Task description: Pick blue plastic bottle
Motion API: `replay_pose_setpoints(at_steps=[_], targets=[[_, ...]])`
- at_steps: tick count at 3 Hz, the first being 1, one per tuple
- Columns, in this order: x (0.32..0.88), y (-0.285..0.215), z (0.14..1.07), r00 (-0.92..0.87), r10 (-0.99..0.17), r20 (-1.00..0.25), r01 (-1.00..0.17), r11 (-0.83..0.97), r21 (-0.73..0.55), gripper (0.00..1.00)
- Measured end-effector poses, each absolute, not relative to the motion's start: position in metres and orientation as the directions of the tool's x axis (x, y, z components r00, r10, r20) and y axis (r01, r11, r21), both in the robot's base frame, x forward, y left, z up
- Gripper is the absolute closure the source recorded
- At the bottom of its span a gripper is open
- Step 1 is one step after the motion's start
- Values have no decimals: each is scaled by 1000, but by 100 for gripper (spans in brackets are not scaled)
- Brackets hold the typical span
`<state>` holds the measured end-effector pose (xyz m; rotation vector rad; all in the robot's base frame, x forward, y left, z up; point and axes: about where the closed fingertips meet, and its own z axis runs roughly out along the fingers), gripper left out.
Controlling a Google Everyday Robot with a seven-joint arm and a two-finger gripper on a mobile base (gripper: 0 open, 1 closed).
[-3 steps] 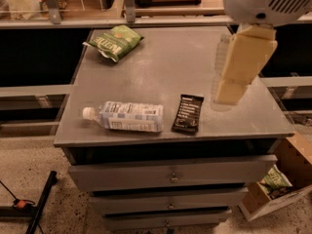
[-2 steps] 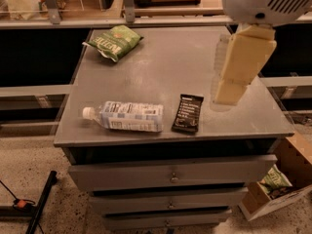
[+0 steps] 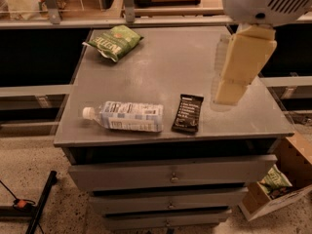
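Observation:
The blue plastic bottle [image 3: 125, 116] lies on its side near the front left of the grey cabinet top [image 3: 165, 67], white cap pointing left. A dark snack bar [image 3: 187, 113] lies just right of it. My gripper [image 3: 233, 89] hangs from the arm at the upper right, above the right part of the top, well right of the bottle and not touching it.
A green chip bag [image 3: 114, 42] lies at the back left of the top. Drawers [image 3: 170, 177] face front below. A cardboard box [image 3: 280, 186] with a green bag stands on the floor at the right. A black pole [image 3: 41, 204] lies at the lower left.

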<state>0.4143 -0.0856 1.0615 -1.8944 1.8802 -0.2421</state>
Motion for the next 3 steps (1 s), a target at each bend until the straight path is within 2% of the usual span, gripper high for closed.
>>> replay_pose_setpoints(at_steps=[1, 3], targets=[[424, -62, 1032, 90, -991, -103, -924, -45, -381, 0], [422, -55, 1044, 110, -991, -78, -906, -68, -417, 0]])
